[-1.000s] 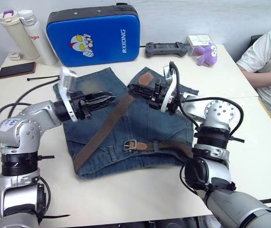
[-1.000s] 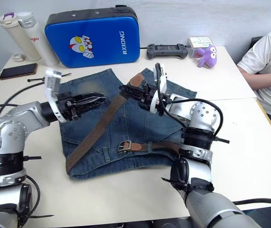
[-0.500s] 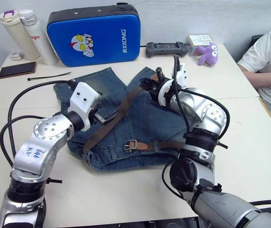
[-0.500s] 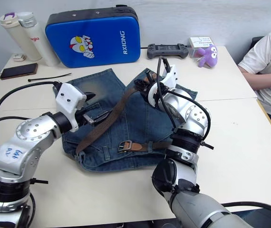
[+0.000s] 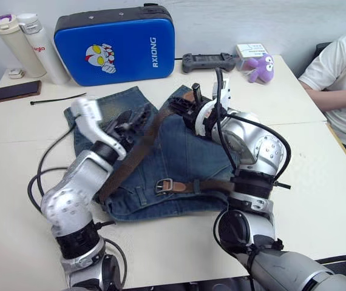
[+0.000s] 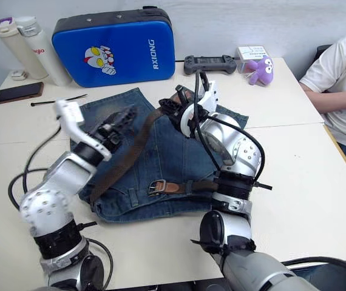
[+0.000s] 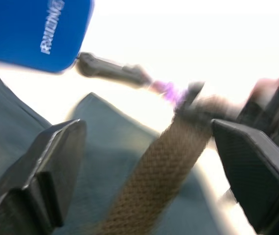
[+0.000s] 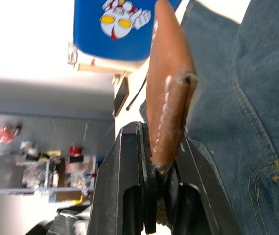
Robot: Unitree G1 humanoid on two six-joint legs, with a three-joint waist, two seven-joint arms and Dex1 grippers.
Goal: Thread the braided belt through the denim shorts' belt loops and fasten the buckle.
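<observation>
**Right hand holds the belt end over the shorts**

The denim shorts (image 5: 179, 154) lie flat on the white tabletop (image 5: 21, 157). The braided belt (image 5: 138, 153) runs slanting across them, from the lower left up toward the right hand. Its brown leather tip is pinched between the fingers of the right hand (image 5: 182, 108), which is closed on it just above the shorts. The left hand (image 5: 133, 119) is spread wide, with the woven strap passing beside its two fingers and not touching them. The buckle (image 5: 166, 185) rests on the lower part of the shorts. Behind them stand a blue case (image 5: 115, 42), zipped closed, and two capped bottles (image 5: 24, 39).
</observation>
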